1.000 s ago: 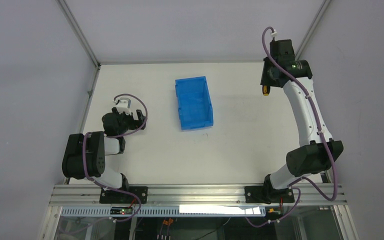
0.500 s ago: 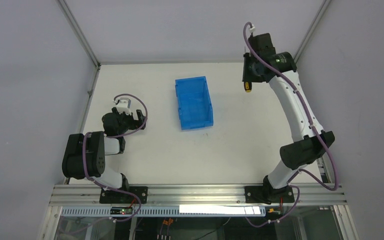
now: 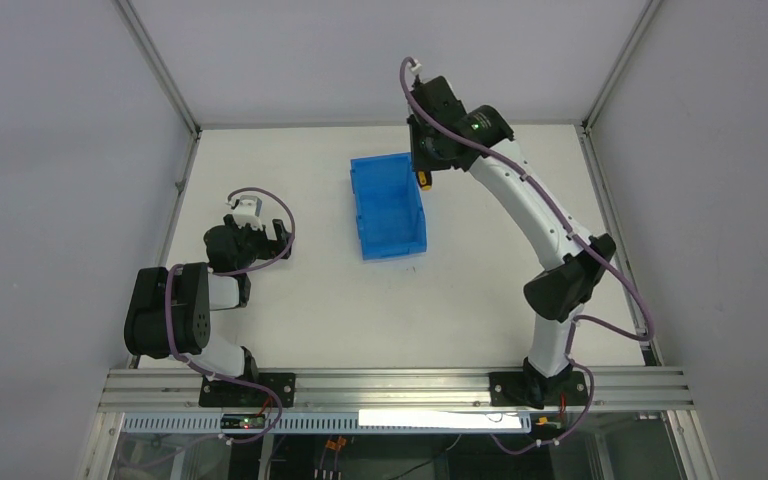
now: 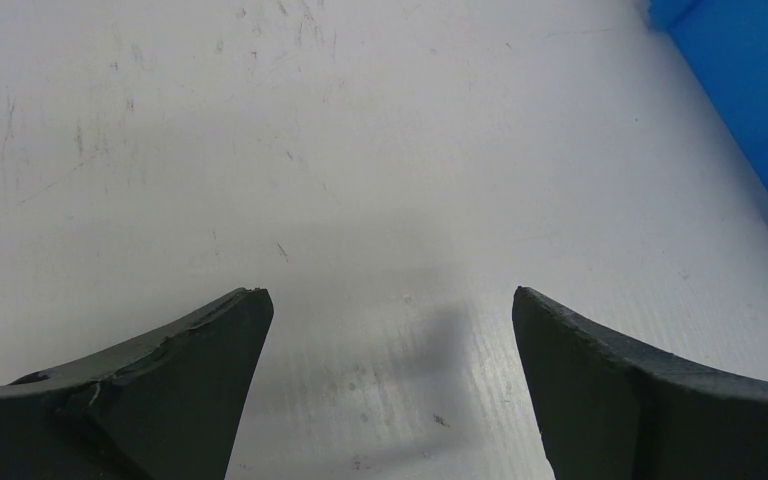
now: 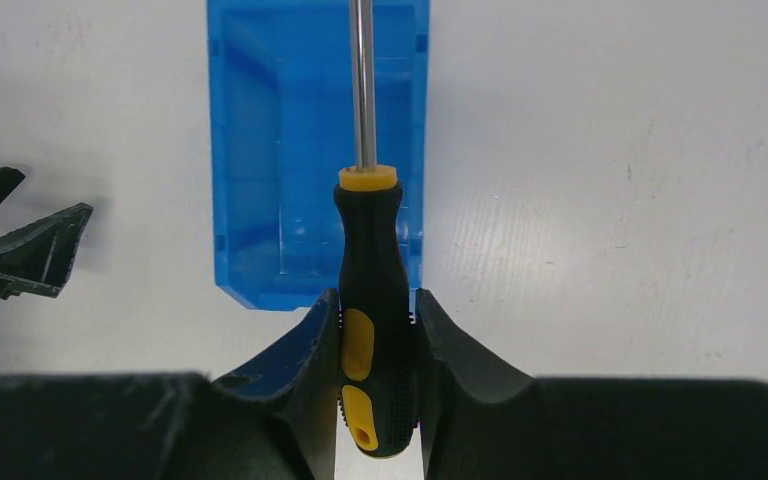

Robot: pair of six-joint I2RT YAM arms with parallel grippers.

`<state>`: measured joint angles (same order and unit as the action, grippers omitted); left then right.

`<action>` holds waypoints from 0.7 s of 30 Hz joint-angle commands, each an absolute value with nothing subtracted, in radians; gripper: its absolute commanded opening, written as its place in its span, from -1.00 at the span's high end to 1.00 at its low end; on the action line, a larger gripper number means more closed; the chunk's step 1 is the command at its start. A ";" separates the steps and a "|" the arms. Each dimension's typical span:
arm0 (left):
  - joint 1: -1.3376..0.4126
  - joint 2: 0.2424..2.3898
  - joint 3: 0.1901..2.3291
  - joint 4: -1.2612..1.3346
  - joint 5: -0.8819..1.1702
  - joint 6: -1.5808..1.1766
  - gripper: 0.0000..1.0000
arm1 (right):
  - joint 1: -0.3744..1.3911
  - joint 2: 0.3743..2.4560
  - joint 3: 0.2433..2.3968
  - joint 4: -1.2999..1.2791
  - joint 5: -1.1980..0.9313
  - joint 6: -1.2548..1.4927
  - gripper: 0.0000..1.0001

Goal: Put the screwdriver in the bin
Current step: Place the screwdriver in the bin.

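The bin's (image 3: 388,205) walls block sideways entry; its top lies open.

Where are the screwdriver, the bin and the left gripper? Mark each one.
screwdriver (image 5: 372,280): right wrist view, black handle.
bin (image 3: 388,200): top external view, bare floor inside.
left gripper (image 4: 390,300): left wrist view, midway between its fingertips.

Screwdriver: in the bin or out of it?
Out. The right gripper is shut on the handle of the screwdriver, holding it in the air at the bin; not yet released.
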<state>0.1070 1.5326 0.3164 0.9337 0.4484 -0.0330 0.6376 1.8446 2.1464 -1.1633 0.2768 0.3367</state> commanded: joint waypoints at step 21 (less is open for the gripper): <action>0.120 1.525 0.321 0.962 0.468 -0.020 -0.98 | 0.767 1.922 1.898 -0.762 0.212 0.299 1.00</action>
